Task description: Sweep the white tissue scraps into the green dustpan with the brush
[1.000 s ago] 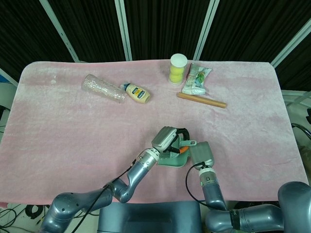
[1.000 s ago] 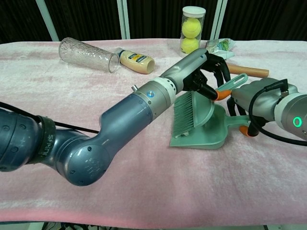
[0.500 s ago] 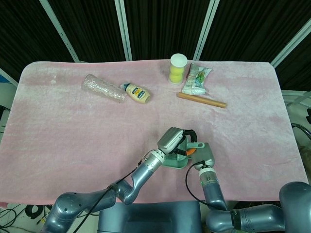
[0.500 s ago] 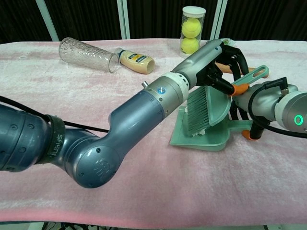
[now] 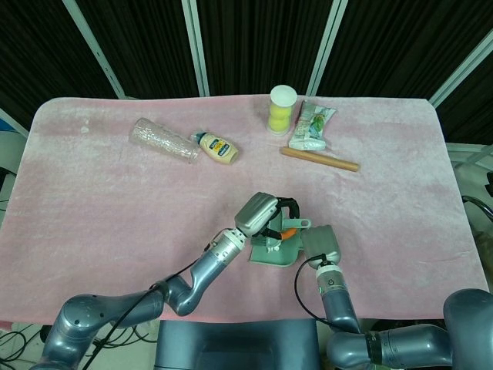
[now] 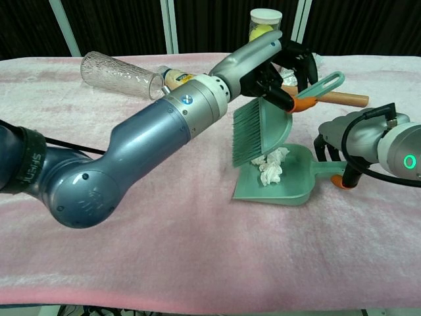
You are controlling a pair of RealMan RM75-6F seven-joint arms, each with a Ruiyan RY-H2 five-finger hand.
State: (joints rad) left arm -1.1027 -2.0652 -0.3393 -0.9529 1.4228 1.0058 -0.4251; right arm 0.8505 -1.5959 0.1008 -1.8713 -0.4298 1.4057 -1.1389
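The green dustpan (image 6: pixel 279 184) lies flat on the pink cloth (image 6: pixel 164 230) with its open mouth facing 9 o'clock and its handle running out toward 3 o'clock, so that scraps pushed along the cloth can slide straight up its lip. The white tissue scraps (image 6: pixel 272 166) lie bunched inside the pan, toward its back wall, which suggests that the sweeping is largely done; no other scraps are visible on the cloth in either view.

The brush (image 6: pixel 255 135) hangs over the pan's 10 o'clock corner, bristles down and clear of the scraps, its green handle slanting up toward 2 o'clock. That raised pose appears to free the pan without dragging the tissue out.

The left hand (image 6: pixel 279 69) grips the brush handle, its dark fingers curled round it; in the head view the same hand (image 5: pixel 262 220) sits just above the pan. The right hand (image 6: pixel 368 148) is at the pan's handle, at 3 o'clock from the scraps, probably to steady the pan against the push of the brush. Its fingers are mostly hidden behind its grey housing, so whether it clasps the handle or only rests against it cannot be told.
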